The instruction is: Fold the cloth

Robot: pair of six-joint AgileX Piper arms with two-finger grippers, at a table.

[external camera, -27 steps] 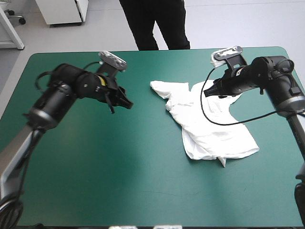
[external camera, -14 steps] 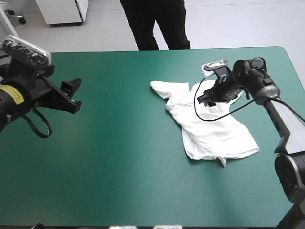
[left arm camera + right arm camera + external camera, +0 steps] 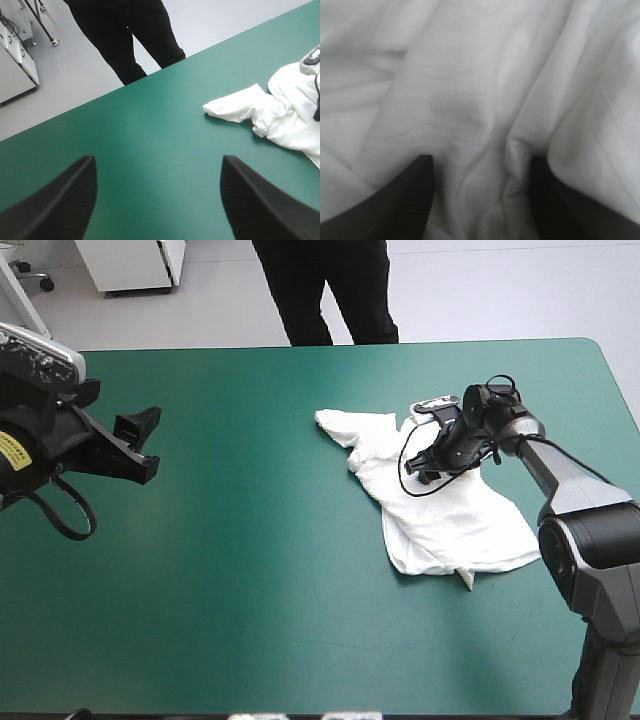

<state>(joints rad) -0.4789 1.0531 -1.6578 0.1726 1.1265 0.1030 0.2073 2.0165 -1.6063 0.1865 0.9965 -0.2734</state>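
- Shows the left gripper point(image 3: 157, 161) spread wide, its black fingers point(image 3: 62, 205) far apart, with bare teal-green cover between them.
- Looks out across the table point(image 3: 150, 125) toward its far edge, which runs slantwise through the view.
- Finds the T-shirt point(image 3: 287, 117) ahead of the gripper and off to one side, well apart from the fingers.
- Lies white and crumpled on the cover, one narrow end stretched out flat, bunched folds just behind it.
- Cuts off the rest of the T-shirt at the view's border.
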